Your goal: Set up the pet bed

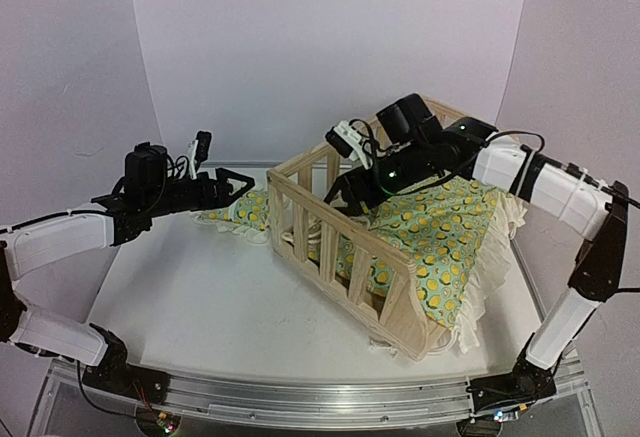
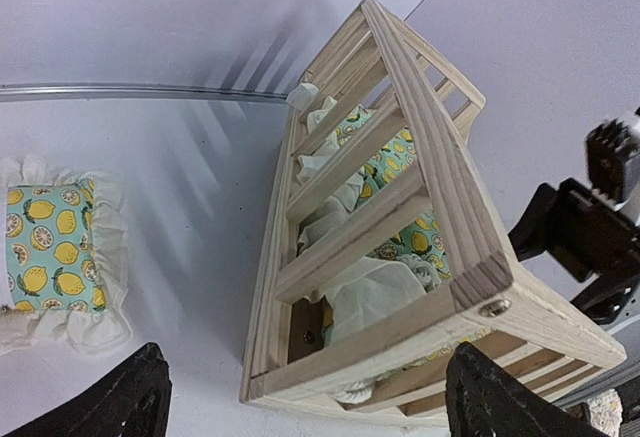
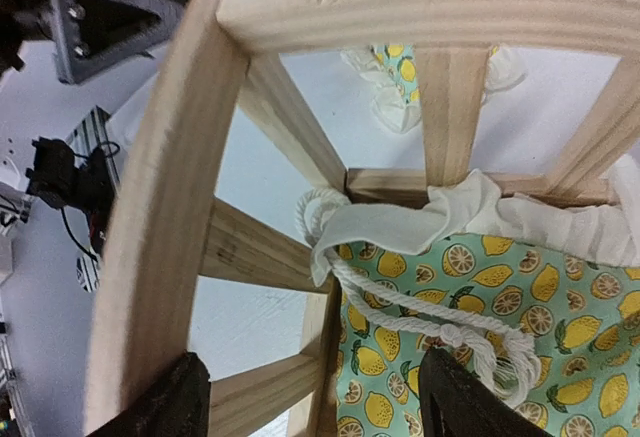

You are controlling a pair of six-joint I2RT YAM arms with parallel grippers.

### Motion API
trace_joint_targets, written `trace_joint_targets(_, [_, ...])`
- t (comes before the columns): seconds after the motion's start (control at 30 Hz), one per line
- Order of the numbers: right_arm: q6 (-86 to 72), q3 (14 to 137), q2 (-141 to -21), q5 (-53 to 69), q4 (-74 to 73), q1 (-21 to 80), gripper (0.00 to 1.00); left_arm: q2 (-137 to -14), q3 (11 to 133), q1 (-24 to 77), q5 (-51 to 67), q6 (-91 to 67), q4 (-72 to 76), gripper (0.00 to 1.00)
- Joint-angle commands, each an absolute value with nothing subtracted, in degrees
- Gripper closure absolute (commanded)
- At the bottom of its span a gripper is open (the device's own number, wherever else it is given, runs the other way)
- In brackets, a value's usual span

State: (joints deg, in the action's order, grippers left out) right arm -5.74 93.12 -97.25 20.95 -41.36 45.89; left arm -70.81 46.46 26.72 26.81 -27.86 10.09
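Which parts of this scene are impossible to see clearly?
Pillow: left wrist view, cut by the left edge; top view, partly behind the left gripper.
Cushion: top view, far part covered by the right arm.
Rope: right wrist view, its fastening hidden under the cushion's ruffle.
Pet bed frame: right wrist view, too close, only one corner shows.
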Motion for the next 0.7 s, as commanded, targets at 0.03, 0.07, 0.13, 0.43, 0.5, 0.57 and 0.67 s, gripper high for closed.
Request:
trace_joint_targets(0.03, [0.57, 93.54, -95.04, 17.31, -39.15, 33.83, 0.31, -69.28, 47.02, 25.99, 27.14, -24.34, 13.0, 0.03])
trace_joint_targets(0.07, [4.98, 92.1, -94.83, 17.38, -38.11, 33.27, 0.31, -69.54, 47.21, 25.52, 27.67, -24.0, 13.01, 0.03])
trace_joint_targets(0.13, [12.68, 87.56, -93.19, 20.49, -34.99, 33.31, 0.29, -69.93, 47.42, 24.77, 28.76, -23.23, 13.36, 0.03])
trace_joint_targets(0.43, [25.51, 87.63, -100.6, 24.78, -33.98, 33.31, 0.33, -72.48, 44.73, 20.54, 34.54, -24.9, 20.98, 0.04])
trace_joint_targets(0.5, [25.7, 88.15, -101.73, 25.23, -33.11, 33.31, 0.34, -73.04, 44.1, 20.22, 35.09, -25.13, 22.29, 0.04])
trace_joint_targets(0.57, [26.07, 89.0, -103.15, 25.97, -33.12, 33.38, 0.37, -73.44, 43.49, 20.21, 35.53, -25.14, 23.6, 0.04])
trace_joint_targets(0.67, [26.83, 89.38, -103.97, 26.3, -33.03, 33.49, 0.4, -73.36, 42.4, 20.19, 35.35, -25.09, 25.53, 0.04])
